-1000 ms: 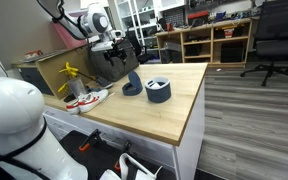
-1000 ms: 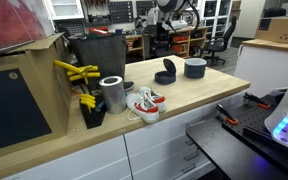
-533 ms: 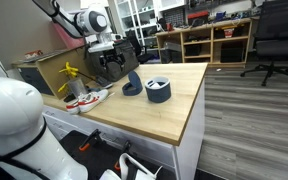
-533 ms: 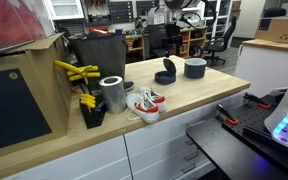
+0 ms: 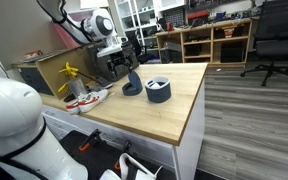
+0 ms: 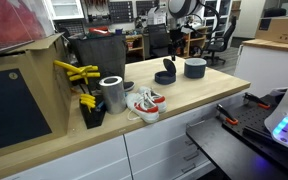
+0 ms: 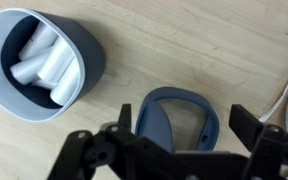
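The table [image 7: 184,40] is pale wood, smooth and matt. The cup [image 7: 92,60] and the ring [image 7: 162,112] look like matt grey-blue plastic. The claw [image 7: 182,128] is matt black; the can [image 6: 111,93] shiny metal.

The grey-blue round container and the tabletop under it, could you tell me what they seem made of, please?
Grey-blue round container: probably matte plastic, smooth and evenly coloured. Pale tabletop: wood or wood-look laminate, judging by its fine grain streaks.

Only the arm moved. In an exterior view the gripper [image 5: 120,64] has shifted sideways and come down a bit over the last second, from above the shoes' side to hanging just above the blue stand [image 5: 132,85], closer to the grey cup [image 5: 158,90].
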Robot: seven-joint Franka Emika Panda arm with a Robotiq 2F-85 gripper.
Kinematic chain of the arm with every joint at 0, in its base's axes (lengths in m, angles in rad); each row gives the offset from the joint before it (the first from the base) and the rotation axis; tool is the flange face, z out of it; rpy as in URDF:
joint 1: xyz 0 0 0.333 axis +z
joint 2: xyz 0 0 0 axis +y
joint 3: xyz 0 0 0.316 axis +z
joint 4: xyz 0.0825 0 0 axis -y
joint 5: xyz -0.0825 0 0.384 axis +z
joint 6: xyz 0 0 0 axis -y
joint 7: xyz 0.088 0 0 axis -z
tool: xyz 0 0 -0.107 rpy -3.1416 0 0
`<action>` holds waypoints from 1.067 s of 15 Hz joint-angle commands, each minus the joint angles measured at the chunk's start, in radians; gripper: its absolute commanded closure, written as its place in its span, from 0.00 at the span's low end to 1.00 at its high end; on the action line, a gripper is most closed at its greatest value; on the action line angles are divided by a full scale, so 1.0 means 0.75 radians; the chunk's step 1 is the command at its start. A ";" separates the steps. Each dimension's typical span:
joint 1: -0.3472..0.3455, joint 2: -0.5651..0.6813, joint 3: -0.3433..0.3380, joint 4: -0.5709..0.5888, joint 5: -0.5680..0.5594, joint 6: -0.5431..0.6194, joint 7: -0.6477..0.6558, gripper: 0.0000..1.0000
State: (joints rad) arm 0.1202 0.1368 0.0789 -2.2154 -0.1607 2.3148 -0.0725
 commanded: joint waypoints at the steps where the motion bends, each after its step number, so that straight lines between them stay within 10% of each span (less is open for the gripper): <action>1: -0.007 0.066 -0.012 0.046 -0.082 0.061 0.065 0.00; 9: 0.025 0.266 -0.040 0.194 -0.176 0.182 0.233 0.00; 10: 0.031 0.284 -0.047 0.210 -0.184 0.198 0.255 0.25; 16: 0.060 0.330 -0.079 0.253 -0.181 0.235 0.301 0.66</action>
State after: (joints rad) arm 0.1428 0.3741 0.0408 -2.0467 -0.2769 2.4770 0.1166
